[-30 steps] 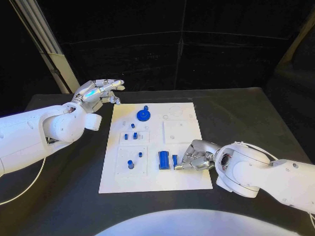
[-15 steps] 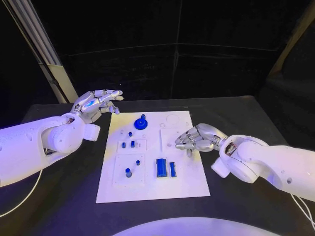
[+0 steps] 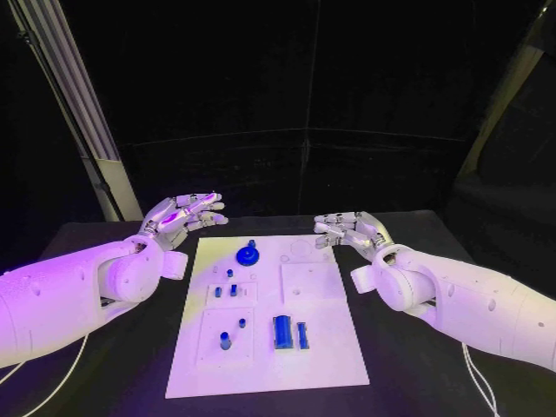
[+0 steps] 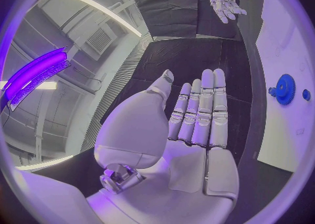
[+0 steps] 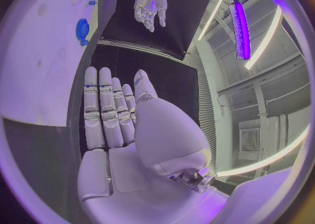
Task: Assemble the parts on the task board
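The task board [image 3: 314, 334] lies flat in the middle of the black counter [image 3: 96, 239], its long side running from near to far. On it, at the far end, sits a round blue gear-like part [image 3: 248, 255] with a small blue knob just beyond it. Nearer, on the board's left half, a few small blue pegs [image 3: 226, 289] stand close together, and nearer still two more blue pieces [image 3: 233, 334] sit in a raised white square. Just right of those, a long blue block [image 3: 282, 331] and a thin blue bar [image 3: 302, 335] lie side by side, lengthwise along the board.

The left hand [image 3: 181, 215] hangs over the counter off the board's far left corner, palm sideways, fingers spread and stretched toward the far right, holding nothing. In the left wrist view its fingers [image 4: 202, 109] lie straight and side by side, the thumb apart from them. The right hand [image 3: 349, 228] hovers at the board's far right corner, palm sideways, fingers loosely apart and bare of any part; the right wrist view shows its fingers [image 5: 105, 108] straight and flat. Both hands are well apart from the blue parts.

The small marks and recesses on the board's right half are too faint to tell apart. Whether the pegs stand in holes or merely on the surface cannot be told.

Behind the counter hangs a dark curtain [image 3: 315, 78], and a pale metal post [image 3: 71, 104] rises at the far left.
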Controlling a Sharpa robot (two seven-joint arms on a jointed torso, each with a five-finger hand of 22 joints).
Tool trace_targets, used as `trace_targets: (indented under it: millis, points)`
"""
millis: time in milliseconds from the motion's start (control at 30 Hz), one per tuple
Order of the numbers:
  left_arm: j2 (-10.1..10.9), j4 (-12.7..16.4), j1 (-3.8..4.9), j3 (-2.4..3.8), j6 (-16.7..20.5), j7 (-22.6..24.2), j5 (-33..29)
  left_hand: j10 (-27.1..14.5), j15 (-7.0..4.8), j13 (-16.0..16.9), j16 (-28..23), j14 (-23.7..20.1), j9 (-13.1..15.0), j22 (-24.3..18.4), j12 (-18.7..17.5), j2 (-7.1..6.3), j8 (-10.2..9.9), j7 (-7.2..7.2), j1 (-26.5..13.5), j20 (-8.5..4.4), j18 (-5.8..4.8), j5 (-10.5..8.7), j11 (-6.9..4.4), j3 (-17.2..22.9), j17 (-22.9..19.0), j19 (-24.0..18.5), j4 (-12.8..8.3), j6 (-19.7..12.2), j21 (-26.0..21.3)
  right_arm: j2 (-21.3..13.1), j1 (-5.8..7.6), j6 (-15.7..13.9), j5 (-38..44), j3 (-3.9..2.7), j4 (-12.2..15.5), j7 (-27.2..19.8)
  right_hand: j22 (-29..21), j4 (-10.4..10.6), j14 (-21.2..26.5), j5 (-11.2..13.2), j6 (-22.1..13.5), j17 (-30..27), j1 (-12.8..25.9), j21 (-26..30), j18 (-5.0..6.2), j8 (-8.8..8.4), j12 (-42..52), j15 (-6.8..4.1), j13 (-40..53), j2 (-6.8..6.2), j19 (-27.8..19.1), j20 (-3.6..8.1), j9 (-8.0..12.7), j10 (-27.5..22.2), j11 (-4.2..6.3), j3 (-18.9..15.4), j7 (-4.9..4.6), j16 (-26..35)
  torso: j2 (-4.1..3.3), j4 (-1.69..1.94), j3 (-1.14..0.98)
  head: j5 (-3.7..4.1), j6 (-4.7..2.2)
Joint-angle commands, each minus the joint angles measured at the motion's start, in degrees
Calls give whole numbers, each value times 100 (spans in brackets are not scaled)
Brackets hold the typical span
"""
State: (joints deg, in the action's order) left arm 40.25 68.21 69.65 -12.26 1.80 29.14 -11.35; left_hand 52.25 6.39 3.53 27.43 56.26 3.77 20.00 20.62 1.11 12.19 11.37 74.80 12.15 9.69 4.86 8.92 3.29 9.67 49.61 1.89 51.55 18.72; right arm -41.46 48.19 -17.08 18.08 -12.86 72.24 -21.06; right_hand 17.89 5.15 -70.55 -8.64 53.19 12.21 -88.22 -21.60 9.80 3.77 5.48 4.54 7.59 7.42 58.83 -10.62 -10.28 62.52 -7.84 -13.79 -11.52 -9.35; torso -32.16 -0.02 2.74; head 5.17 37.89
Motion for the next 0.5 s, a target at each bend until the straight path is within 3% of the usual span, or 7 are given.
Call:
trace_targets:
  millis: [33,167,300,333,400,500]
  points:
    - [-126,-168,-57,6,86,309,-259,71,89,-1,-472,-108,-3,-292,-265,69,-104,-22,59,145,59,-8,43,-103,-170,-382,1,-50,-397,172,10,252,-386,-14,-269,-482,-28,-80,-211,17,26,-86,36,-11,74,-18,-37,-51,-121,40,206,68,65,54,14,-18,33,45,85,6,6,-29,-72]
    - [-334,-423,-163,9,360,448,-393,167,234,-1,-1062,-294,-4,-611,-637,134,-262,-70,144,330,86,28,121,-234,-407,-772,-16,2,-784,433,15,396,-434,-21,-648,-570,-483,-204,1224,-33,-7,-648,249,809,-116,-23,-187,399,-381,-64,-689,-214,206,-309,-202,-124,-46,556,91,9,-6,-66,-148]
    - [-475,-608,-216,10,479,498,-431,241,262,2,-1351,-223,-3,-767,-897,189,-380,-34,200,376,96,57,129,-329,-513,-829,-35,63,-896,614,24,489,-540,-24,-904,-601,-739,-219,1645,107,-59,-864,620,1191,-89,-22,-176,526,-403,-51,-877,-381,317,-650,-305,-212,-124,583,52,2,-8,-89,-207]
    - [-428,-535,-210,4,228,222,-239,-1418,-13,-353,-1722,-1875,-377,-1112,-1201,-111,-613,-364,-2125,-99,-290,-486,-175,-329,-967,-2057,-189,-1534,-1172,559,5,225,-301,-17,-823,-348,-1001,-515,3211,282,-1633,-1221,2984,1406,-332,-377,-548,214,-759,-268,-2347,82,506,-2266,38,298,291,935,73,7,-2,-66,-177]
    - [-421,-511,-216,15,263,220,-227,-1594,-35,-353,-1823,-2037,-377,-1182,-1293,-111,-663,-397,-2370,-158,-290,-486,-216,-329,-967,-2209,-189,-1688,-1217,549,19,190,-319,-1,-791,-354,-1080,-515,3382,356,-1757,-1221,3262,1505,-332,-377,-548,209,-759,-271,-2489,78,548,-2455,47,305,287,935,74,6,-13,-84,-184]
    - [-391,-420,-241,56,398,215,-181,-1977,-102,-353,-1924,-2415,-377,-1270,-1379,-111,-723,-473,-2914,-266,-290,-486,-287,-329,-967,-2497,-189,-2053,-1288,508,74,55,-389,59,-672,-378,-1168,-515,3817,422,-2176,-1221,3930,1591,-391,-377,-548,132,-759,-325,-2891,193,607,-2905,131,420,388,935,78,6,-53,-151,-210]
